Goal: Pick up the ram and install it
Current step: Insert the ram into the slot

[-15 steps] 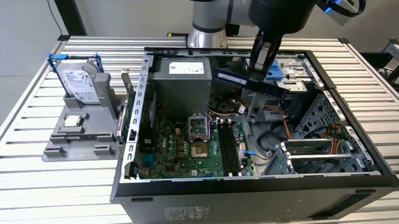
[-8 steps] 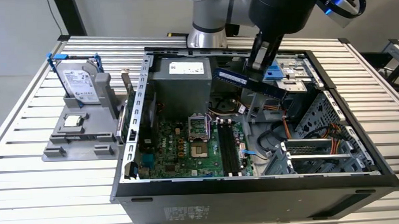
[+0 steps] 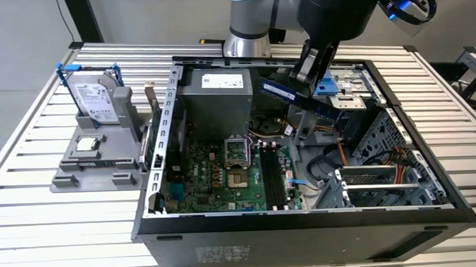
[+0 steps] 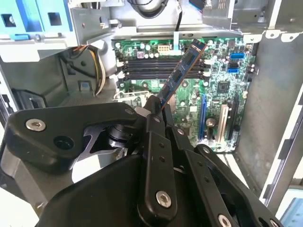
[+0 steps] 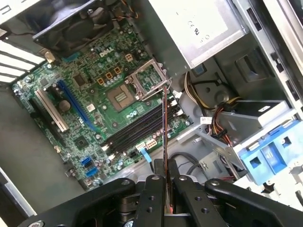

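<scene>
Here, in the exterior view, the gripper [image 3: 309, 77] is clamped on the ram [image 3: 288, 95], holding it tilted in the air above the open computer case [image 3: 305, 238], toward the exterior view's right of the motherboard [image 3: 223, 175]. In the second wrist view the fingers [image 4: 154, 132] pinch the middle of the ram [image 4: 182, 71], which juts out over the black slots [image 4: 156, 66] without touching them. In the first wrist view the ram [image 5: 164, 123] shows edge-on, a thin line above those slots [image 5: 135, 132].
</scene>
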`<state>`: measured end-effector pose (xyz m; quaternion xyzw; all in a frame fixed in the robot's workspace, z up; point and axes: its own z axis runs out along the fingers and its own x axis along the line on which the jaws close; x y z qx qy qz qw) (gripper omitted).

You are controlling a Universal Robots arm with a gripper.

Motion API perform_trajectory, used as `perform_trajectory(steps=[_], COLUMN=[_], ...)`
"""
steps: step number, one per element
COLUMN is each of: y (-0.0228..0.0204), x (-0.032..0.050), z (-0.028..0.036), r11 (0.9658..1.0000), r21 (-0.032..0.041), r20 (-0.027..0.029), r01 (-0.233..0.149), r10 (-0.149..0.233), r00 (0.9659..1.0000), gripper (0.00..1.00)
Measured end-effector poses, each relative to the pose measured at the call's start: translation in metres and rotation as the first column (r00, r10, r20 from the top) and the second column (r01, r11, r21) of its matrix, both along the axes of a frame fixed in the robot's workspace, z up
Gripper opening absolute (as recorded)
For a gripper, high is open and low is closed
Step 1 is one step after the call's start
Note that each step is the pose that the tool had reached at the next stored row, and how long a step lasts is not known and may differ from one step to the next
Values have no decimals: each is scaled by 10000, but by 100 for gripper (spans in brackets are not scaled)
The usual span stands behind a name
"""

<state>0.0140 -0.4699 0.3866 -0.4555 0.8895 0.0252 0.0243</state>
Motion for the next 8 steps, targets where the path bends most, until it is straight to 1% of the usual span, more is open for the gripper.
perform_trajectory(steps=[4,8], y=[0,0], x=[0,0], z=[0,0], r11=[9987,9948], r21=[-1,-1], r20=[0,0], r01=[510,1018], r10=[-510,-1018], r00=[9987,9948], gripper=[0,0])
